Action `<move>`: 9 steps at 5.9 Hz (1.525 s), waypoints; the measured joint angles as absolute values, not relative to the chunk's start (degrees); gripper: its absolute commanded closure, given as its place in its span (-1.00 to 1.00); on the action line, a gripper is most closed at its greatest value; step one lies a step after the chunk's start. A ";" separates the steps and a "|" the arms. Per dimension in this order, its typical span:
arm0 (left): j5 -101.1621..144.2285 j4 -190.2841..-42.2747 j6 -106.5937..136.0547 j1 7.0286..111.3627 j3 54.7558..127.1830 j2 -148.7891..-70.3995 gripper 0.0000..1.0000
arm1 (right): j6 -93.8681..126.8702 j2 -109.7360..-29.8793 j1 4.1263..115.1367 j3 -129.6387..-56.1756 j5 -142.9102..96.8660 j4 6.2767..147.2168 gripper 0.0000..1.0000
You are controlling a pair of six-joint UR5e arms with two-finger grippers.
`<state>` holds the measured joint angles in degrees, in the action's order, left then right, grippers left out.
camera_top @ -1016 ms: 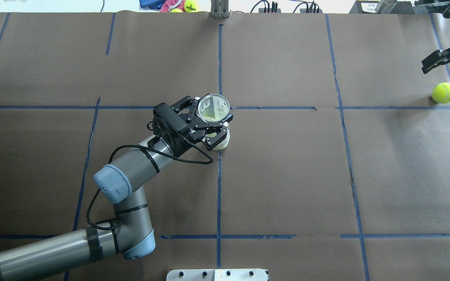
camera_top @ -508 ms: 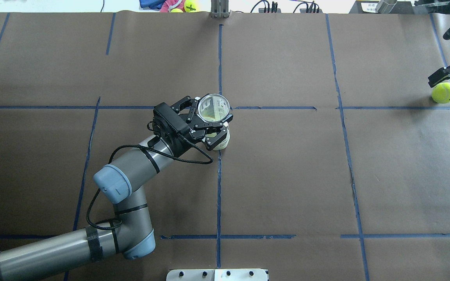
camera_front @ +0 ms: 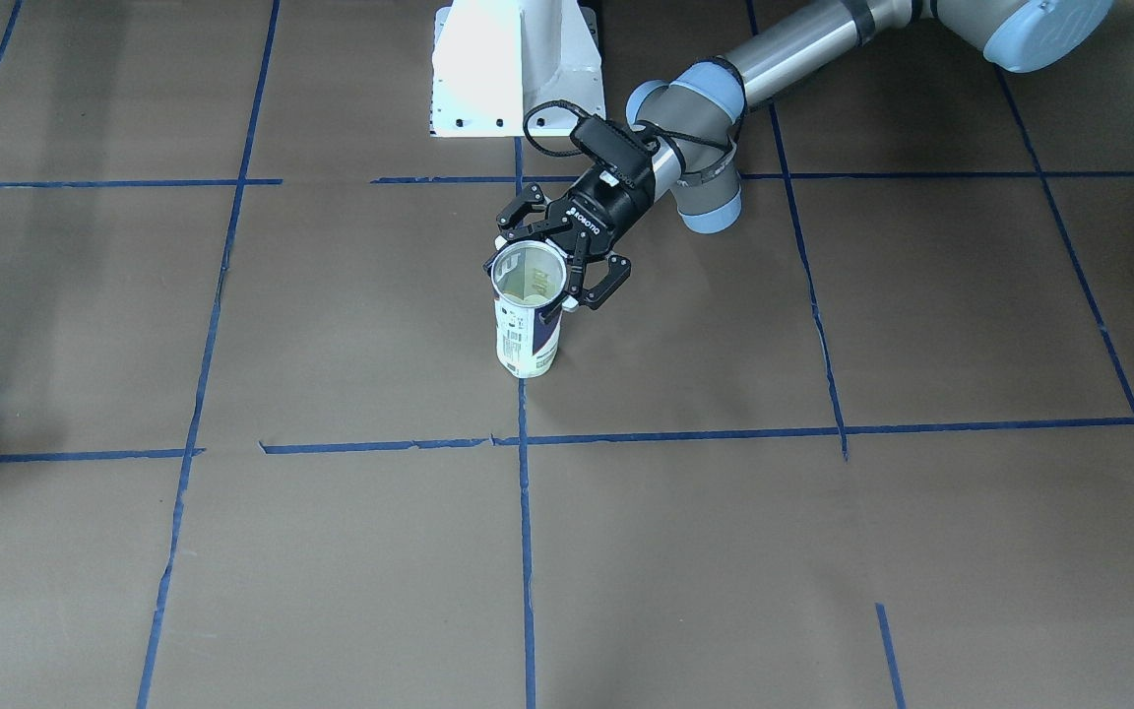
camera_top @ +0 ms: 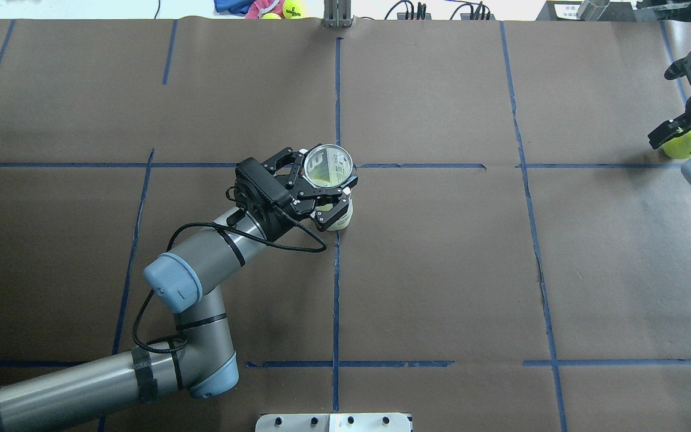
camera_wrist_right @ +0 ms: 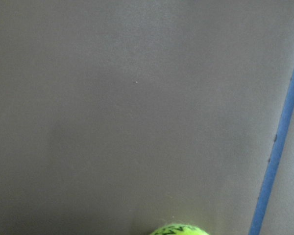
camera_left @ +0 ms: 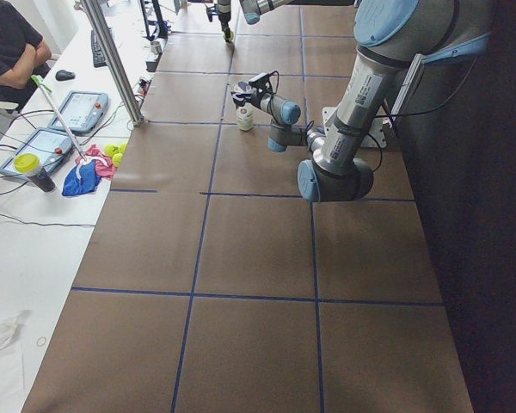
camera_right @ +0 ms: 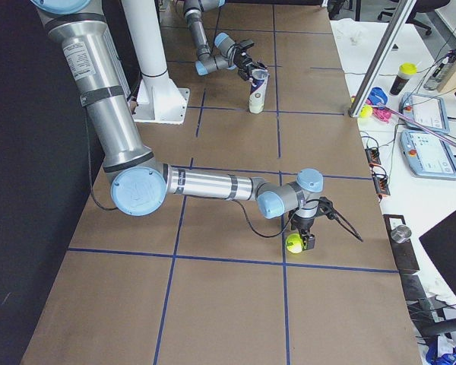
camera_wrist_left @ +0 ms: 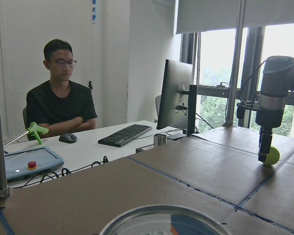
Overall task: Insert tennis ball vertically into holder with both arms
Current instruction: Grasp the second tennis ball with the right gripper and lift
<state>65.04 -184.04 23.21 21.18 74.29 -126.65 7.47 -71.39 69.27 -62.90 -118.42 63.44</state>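
Observation:
The holder (camera_top: 328,165) stands upright near the table's middle with its open mouth up, and shows in the front view (camera_front: 526,330) too. My left gripper (camera_top: 321,191) is shut on it around its upper part, as the front view (camera_front: 559,264) also shows. The tennis ball (camera_top: 684,145) lies on the table at the far right edge. My right gripper (camera_top: 672,129) is open and low over it, one finger against the ball's left side. The right side view shows that gripper (camera_right: 300,236) right above the ball (camera_right: 293,244). The right wrist view shows only the ball's top (camera_wrist_right: 179,229).
The table is covered in brown paper with blue tape lines. The white pedestal base (camera_front: 513,69) stands at the robot's side. Spare balls and a cloth (camera_top: 273,8) lie beyond the far edge. An operator (camera_wrist_left: 62,103) sits at a desk with screens.
My right gripper has come down and toward the tennis ball, and now partly covers it. The left gripper and the holder have not moved.

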 measured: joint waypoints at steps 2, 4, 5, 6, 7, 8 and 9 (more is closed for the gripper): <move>65.04 -184.04 23.20 21.18 74.29 -126.71 -0.67 | 5.85 -71.86 69.18 -62.81 -117.44 63.60 -0.88; 65.04 -184.04 23.20 21.18 74.33 -126.74 -0.67 | 4.84 -71.91 69.11 -62.80 -117.04 64.15 0.95; 65.04 -184.04 23.23 21.18 74.32 -126.78 -0.67 | 4.74 -71.83 69.15 -62.89 -117.10 64.54 1.00; 65.04 -184.04 23.24 21.18 74.31 -126.80 -0.67 | 5.07 -71.55 69.53 -64.47 -117.72 65.70 1.00; 65.04 -184.04 23.22 21.18 74.31 -126.82 -0.67 | 6.70 -70.36 70.35 -69.61 -119.68 70.48 0.99; 65.02 -184.04 23.21 21.16 74.31 -126.86 -0.67 | 10.52 -68.73 71.03 -79.13 -122.18 79.67 0.95; 65.00 -184.02 23.21 21.14 74.29 -126.93 -0.67 | 18.36 -67.52 70.21 -92.23 -125.50 89.96 0.94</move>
